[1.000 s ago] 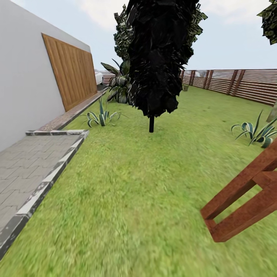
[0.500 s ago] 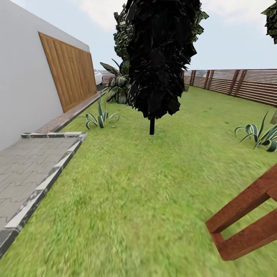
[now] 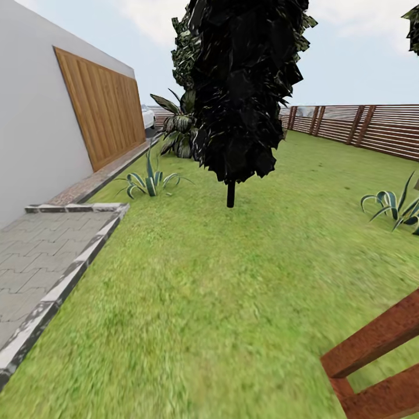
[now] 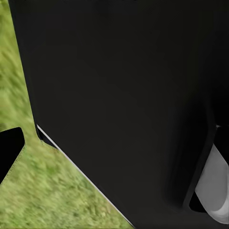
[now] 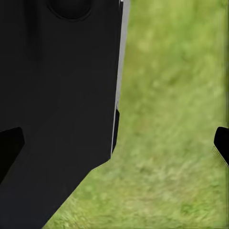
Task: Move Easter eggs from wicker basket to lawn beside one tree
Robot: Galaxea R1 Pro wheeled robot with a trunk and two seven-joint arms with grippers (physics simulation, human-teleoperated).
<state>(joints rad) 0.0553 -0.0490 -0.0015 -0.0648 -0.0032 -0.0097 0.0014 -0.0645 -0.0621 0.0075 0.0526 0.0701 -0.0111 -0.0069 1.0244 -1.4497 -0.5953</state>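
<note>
Robot in transit over bright green mottled lawn (image 3: 233, 291); eggs, basket not located. Dark narrow columnar conifer (image 3: 244, 87) ahead, suitable as target tree. Right tool (image 5: 114, 143): tips wide apart, released, grass between. Left tool (image 4: 12, 148): tips wide apart too. Arms tucked, presumably for travel.

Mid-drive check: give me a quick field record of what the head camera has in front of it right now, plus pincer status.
ground: lawn, open grass ahead
centre: dark columnar conifer on a thin trunk
left: white house wall with wooden panel; paved path
right: slat fence; red-brown wooden frame at lower right
plants: spiky agaves near path
pincers: both open
</note>
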